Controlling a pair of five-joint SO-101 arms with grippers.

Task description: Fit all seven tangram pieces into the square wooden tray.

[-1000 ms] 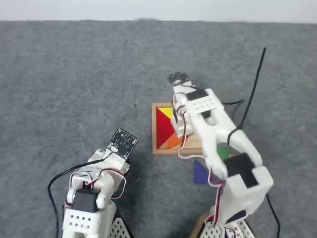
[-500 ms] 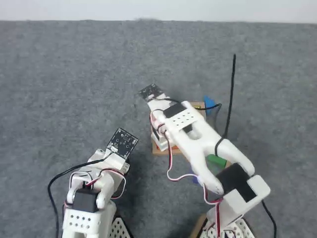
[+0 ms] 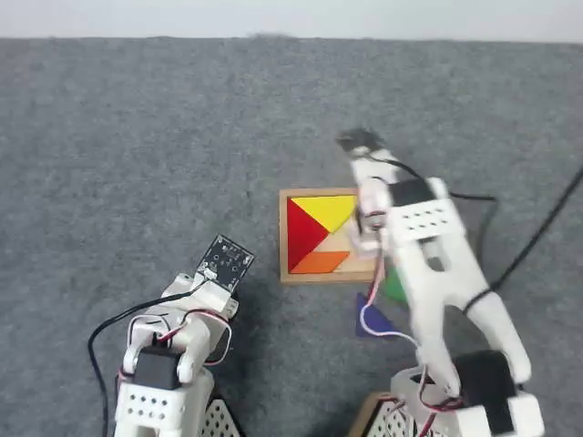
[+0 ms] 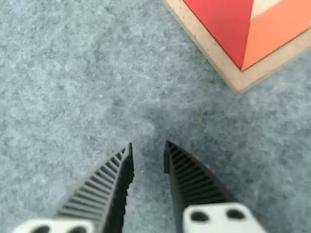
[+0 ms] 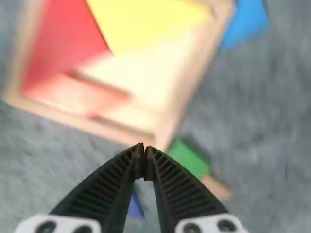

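Observation:
The square wooden tray [image 3: 284, 237] holds a red triangle [image 3: 305, 232], a yellow triangle [image 3: 328, 211] and an orange piece [image 3: 319, 262]. My right arm [image 3: 414, 218] stretches over the tray's right side. In its wrist view the right gripper [image 5: 142, 148] is shut and empty, just outside the tray's rim [image 5: 194, 77], near a green piece [image 5: 189, 158]. A blue piece [image 5: 248, 19] lies past the tray's far corner. My left gripper [image 4: 148, 148] is open over bare carpet, short of the tray's corner [image 4: 228, 73].
On the carpet below the tray's right corner lie the green piece [image 3: 394, 288] and a dark blue triangle [image 3: 369, 319]. Grey carpet covers the table, with free room left of the tray and beyond it. A black cable trails off to the right.
My right arm swung left across the tray, then back to the right, uncovering the red, yellow and orange pieces. The left arm has kept still.

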